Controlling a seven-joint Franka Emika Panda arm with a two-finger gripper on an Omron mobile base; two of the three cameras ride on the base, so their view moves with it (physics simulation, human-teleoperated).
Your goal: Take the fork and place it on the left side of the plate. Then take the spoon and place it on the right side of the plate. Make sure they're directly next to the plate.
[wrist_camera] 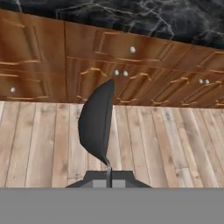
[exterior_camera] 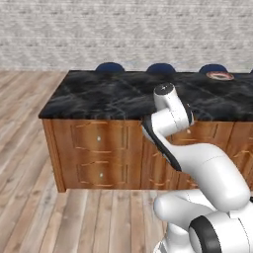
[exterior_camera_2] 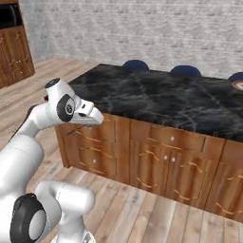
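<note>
Your gripper (wrist_camera: 108,173) is clenched on something dark and curved, down by the island's cabinets (wrist_camera: 109,65), while the plate (exterior_camera: 220,75) sits far right on the counter (exterior_camera: 113,96); drive carelessly and you could clip the woodwork.

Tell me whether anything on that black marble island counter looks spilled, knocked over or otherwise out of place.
Nothing stands out. The black marble counter shows no spill, and the round reddish-brown-rimmed plate lies flat near its far right edge. The wooden cabinet doors below are all closed. The fork cannot be made out.

The island counter (exterior_camera: 123,96) has a broad bare top, with the plate (exterior_camera: 220,75) at its far right.
</note>
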